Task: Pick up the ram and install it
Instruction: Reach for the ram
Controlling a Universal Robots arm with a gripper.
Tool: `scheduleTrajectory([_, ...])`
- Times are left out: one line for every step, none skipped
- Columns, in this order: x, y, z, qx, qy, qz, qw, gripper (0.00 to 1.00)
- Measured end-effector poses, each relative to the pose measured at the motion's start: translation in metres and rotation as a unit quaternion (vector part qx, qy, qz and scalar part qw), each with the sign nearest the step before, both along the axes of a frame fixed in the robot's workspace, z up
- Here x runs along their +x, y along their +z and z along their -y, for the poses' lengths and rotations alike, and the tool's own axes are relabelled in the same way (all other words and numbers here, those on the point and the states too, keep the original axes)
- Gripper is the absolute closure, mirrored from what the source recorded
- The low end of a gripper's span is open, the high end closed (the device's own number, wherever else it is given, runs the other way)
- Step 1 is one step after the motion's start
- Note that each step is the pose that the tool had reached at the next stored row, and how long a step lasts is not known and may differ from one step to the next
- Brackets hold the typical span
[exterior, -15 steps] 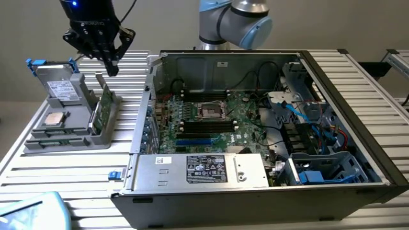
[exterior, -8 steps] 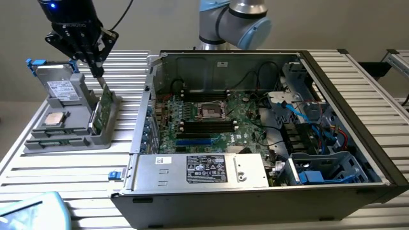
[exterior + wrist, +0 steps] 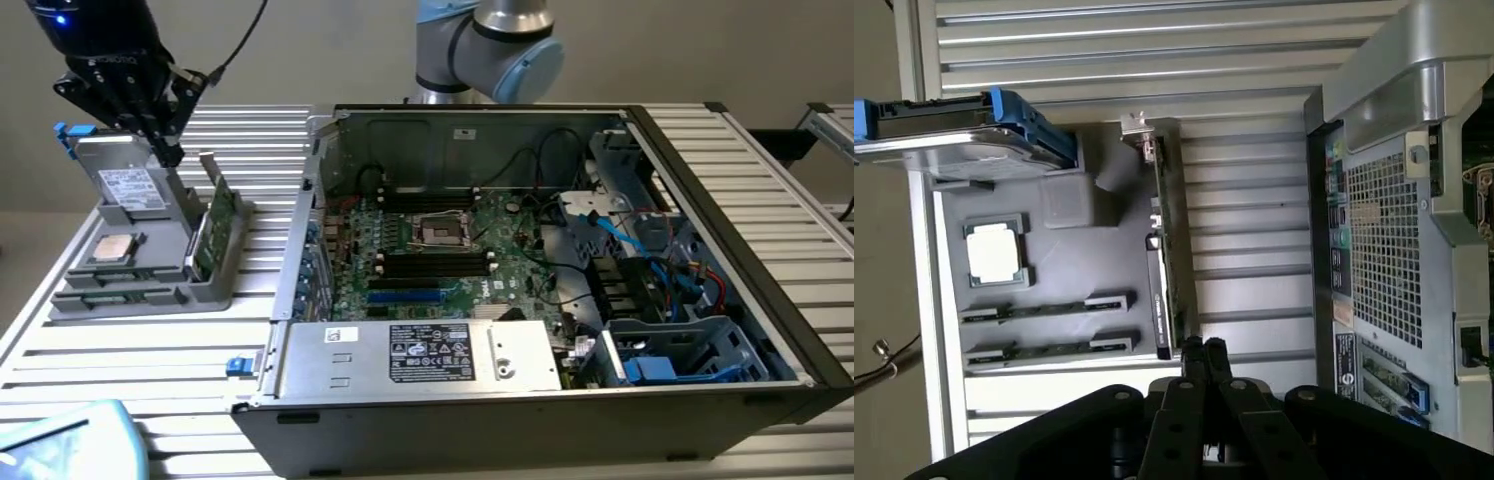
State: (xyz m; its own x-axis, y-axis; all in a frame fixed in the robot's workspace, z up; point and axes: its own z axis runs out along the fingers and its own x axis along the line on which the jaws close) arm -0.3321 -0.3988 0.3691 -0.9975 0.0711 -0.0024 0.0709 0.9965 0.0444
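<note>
Two ram sticks (image 3: pixel 1046 308) lie edge-up in slots of a grey parts tray (image 3: pixel 1069 265), seen from above in the wrist view. In the exterior view they sit at the tray's near end (image 3: pixel 115 283). My gripper (image 3: pixel 1202 350) is shut with nothing between its fingers. It hangs above the tray, beside the end of the upright green card (image 3: pixel 1164 250), apart from the ram. In the exterior view the gripper (image 3: pixel 170 150) is over the tray's far end, at the top left. The open computer case (image 3: pixel 747 250) shows the motherboard with black memory slots (image 3: pixel 430 263).
The tray also holds a silver processor chip (image 3: pixel 994 250) and an upright hard drive with blue clips (image 3: pixel 964 130). The case's rear panel (image 3: pixel 1384 250) stands close beside the tray. A power supply (image 3: pixel 420 355), cables and a drive cage (image 3: pixel 681 350) crowd the case.
</note>
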Motion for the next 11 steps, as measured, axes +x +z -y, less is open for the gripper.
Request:
scheduleTrajectory([-0.005, -0.0008, 0.0000, 0.0000, 0.000, 0.0000, 1.0000, 0.89])
scheduleTrajectory([-0.009, -0.0015, 0.0000, 0.0000, 0.000, 0.0000, 1.0000, 0.89])
scheduleTrajectory([-0.014, -0.0023, 0.0000, 0.0000, 0.000, 0.0000, 1.0000, 0.89])
scheduleTrajectory([-0.018, -0.0031, 0.0000, 0.0000, 0.000, 0.0000, 1.0000, 0.89])
scheduleTrajectory([-0.023, -0.0039, 0.0000, 0.0000, 0.000, 0.0000, 1.0000, 0.89])
scheduleTrajectory([-0.027, -0.0046, 0.0000, 0.0000, 0.000, 0.0000, 1.0000, 0.89])
scheduleTrajectory([-0.032, -0.0054, 0.0000, 0.0000, 0.000, 0.0000, 1.0000, 0.89])
scheduleTrajectory([-0.036, -0.0062, 0.0000, 0.0000, 0.000, 0.0000, 1.0000, 0.89])
scheduleTrajectory([-0.041, -0.0070, 0.0000, 0.0000, 0.000, 0.0000, 1.0000, 0.89])
scheduleTrajectory([-0.046, -0.0078, 0.0000, 0.0000, 0.000, 0.0000, 1.0000, 0.89])
scheduleTrajectory([-0.050, -0.0085, 0.0000, 0.0000, 0.000, -0.0001, 1.0000, 0.89])
